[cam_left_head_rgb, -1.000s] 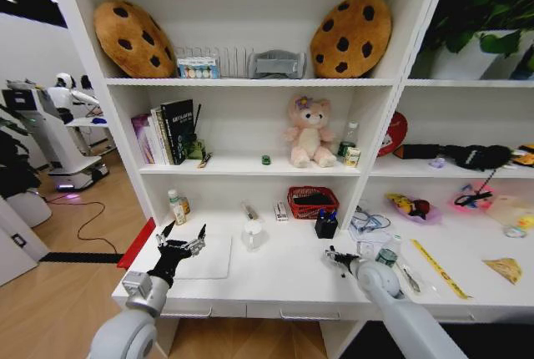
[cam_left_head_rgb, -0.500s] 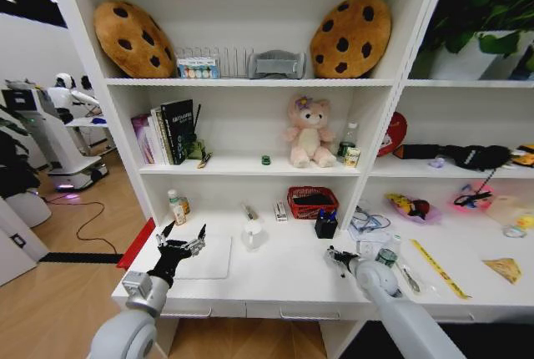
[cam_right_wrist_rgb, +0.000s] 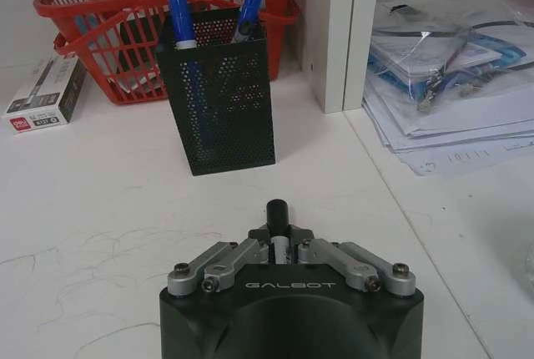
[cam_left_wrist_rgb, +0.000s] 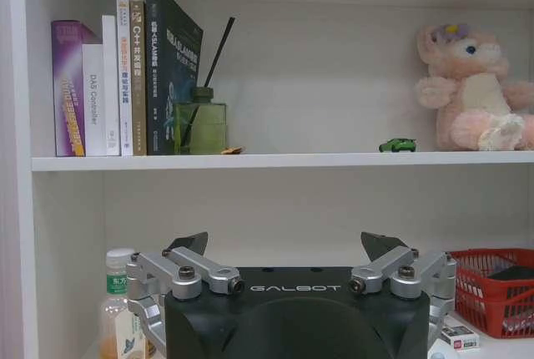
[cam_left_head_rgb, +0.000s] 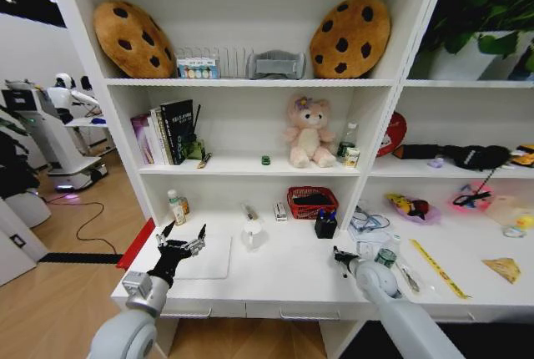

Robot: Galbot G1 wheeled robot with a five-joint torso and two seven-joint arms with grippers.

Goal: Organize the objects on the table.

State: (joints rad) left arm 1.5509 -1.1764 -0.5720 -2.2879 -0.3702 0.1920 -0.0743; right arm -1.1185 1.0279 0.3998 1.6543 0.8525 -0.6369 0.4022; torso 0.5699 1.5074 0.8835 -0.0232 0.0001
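Centre frame on the counter (cam_left_head_rgb: 284, 280): mesh pen holder (cam_right_wrist_rgb: 219, 92) containing blue pens (cam_right_wrist_rgb: 179, 8); right pincer (cam_right_wrist_rgb: 278, 213) pinching a black pen (cam_right_wrist_rgb: 278, 219); left pincer (cam_left_wrist_rgb: 286, 250) spread.

The white-capped bottle (cam_left_wrist_rgb: 119, 313) is partly hidden behind the left gripper (cam_left_wrist_rgb: 285, 252) and cut off at the edge. The red basket (cam_left_wrist_rgb: 492, 290) is cropped at the right. Only the black cap and part of the white barrel of the pen (cam_right_wrist_rgb: 277, 211) clamped in the right gripper (cam_right_wrist_rgb: 278, 246) are seen.
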